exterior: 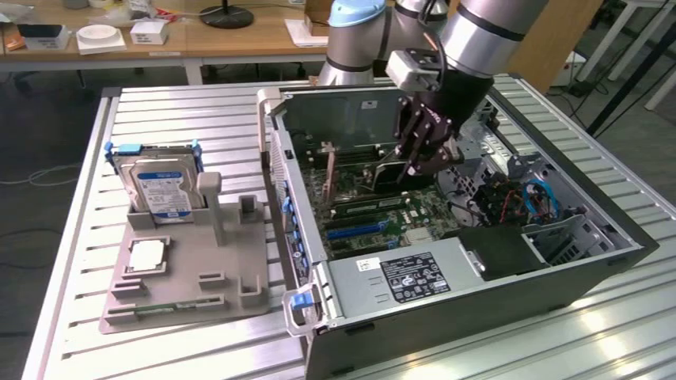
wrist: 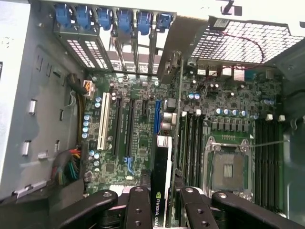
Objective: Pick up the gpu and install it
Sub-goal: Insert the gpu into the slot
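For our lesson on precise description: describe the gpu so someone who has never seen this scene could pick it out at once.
Look inside the open computer case, over the motherboard. There the gripper clasps the gpu, a thin black card on edge. Unlike the empty slots beside it, it bears an NVIDIA logo.

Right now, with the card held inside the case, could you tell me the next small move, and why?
Probably ease the gpu straight down toward the blue slot: the gripper jaws clamp it edge-on above the motherboard, roughly in line with that slot, and it looks unseated.
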Controlling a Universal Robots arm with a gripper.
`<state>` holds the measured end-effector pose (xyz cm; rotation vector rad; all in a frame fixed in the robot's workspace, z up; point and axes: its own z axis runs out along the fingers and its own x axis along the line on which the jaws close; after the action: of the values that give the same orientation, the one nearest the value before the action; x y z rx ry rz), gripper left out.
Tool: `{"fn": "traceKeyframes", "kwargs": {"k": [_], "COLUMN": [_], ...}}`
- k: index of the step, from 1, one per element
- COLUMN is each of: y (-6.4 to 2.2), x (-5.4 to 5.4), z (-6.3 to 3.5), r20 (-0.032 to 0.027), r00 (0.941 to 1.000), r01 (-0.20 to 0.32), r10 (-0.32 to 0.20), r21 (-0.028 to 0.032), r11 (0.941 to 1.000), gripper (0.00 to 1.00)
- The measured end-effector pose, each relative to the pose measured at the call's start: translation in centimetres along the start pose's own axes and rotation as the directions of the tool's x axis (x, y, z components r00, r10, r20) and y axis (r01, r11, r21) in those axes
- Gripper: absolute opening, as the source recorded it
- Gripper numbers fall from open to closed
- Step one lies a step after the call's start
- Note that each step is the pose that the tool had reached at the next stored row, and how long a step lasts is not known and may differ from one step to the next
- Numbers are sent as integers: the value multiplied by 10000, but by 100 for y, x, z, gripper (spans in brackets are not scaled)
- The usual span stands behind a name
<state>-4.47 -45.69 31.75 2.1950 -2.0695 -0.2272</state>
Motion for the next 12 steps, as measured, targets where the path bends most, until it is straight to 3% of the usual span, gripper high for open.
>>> {"fn": "traceKeyframes", "kwargs": {"k": [12], "y": [93], "x": [-2], "z": [217], "r20": [-32], "r00": [9999], "r01": [134], "r10": [-134], "r21": [44], "r11": [9999], "gripper": [28]}}
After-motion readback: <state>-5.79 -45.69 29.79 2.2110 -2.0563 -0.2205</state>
